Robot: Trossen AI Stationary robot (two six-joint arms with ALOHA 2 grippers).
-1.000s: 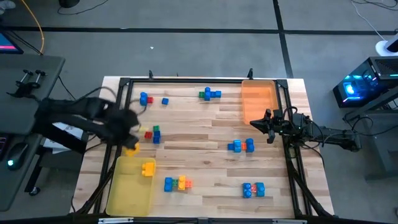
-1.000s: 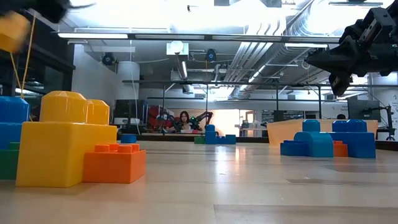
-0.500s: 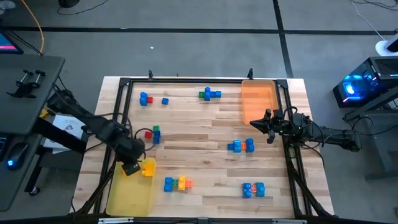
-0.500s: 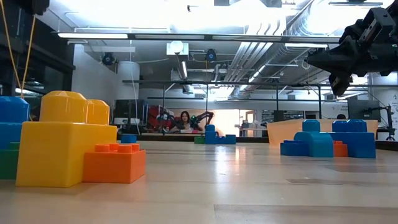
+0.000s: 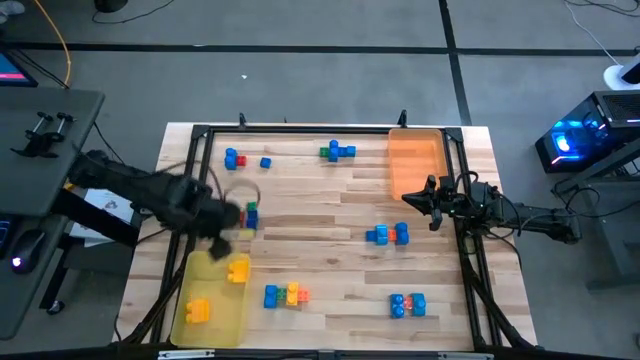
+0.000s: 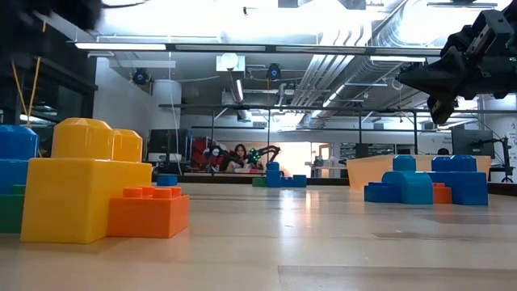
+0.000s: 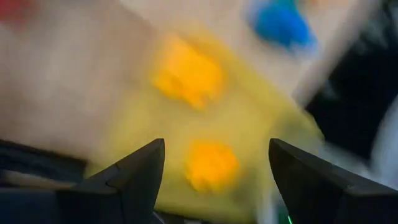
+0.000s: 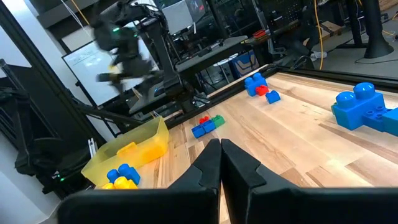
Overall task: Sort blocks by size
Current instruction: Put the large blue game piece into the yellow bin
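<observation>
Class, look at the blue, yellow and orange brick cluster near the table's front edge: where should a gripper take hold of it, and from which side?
Grip the blue, yellow and orange cluster across its narrow width at the yellow middle, coming from above. It lies flat in a row, with bare table on both long sides.

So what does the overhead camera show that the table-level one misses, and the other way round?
Only the overhead view shows the translucent yellow plastic tray with two yellow studded toy bricks inside, the left hand above the tray's far end, and the whole wooden table.

Only the table-level view shows the room behind, with a seated person, and a big yellow brick joined to a small orange one seen close up.

Both show the right hand hanging by the translucent orange plastic tray, and the blue brick clusters.
</observation>
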